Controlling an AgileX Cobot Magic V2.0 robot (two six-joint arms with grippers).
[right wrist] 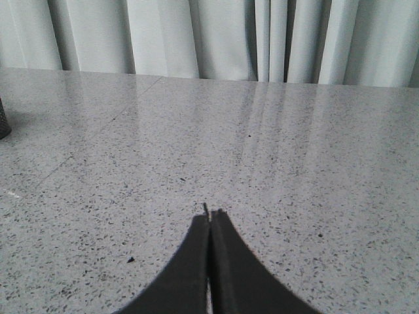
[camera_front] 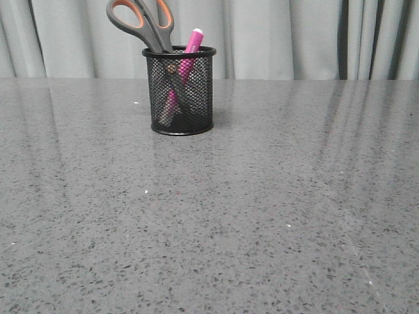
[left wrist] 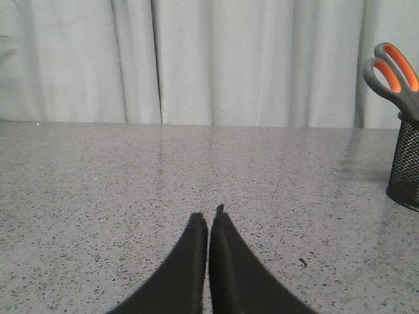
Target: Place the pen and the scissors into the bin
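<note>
Pen [camera_front: 191, 47]: stands inside the bin, leaning, its whitish cap and a short length of magenta barrel showing above the rim; the rest of the barrel shows pink through the mesh, slanting down toward the base on the left side.
Scissors [camera_front: 141, 21]: stand blades-down in the same bin, the grey handles with orange-lined loops rising well above the rim and tilting toward the left edge of the table; the dark blades are faintly visible through the mesh, crossing the pen. In the left wrist view only the two handle loops [left wrist: 393, 77] show above the mesh.
Bin [camera_front: 180, 91]: black wire-mesh cup, upright on its solid base, near the far edge of the tabletop and left of its middle, close to the curtain. Both task items are in it.
Left gripper [left wrist: 209, 219]: low over the tabletop, well apart from the bin, which sits at the side of its view; the two black fingers lie pressed together tip to tip with nothing between them.
Right gripper [right wrist: 209, 219]: also low over the bare surface, well away from the bin, of which only a sliver of the base [right wrist: 3, 121] shows; fingers closed against each other, holding nothing.
Table [camera_front: 262, 216]: grey speckled stone-look top, glossy, with pale reflections of the curtain.
Curtain [camera_front: 281, 36]: pale grey folds hanging behind the far edge.
</note>
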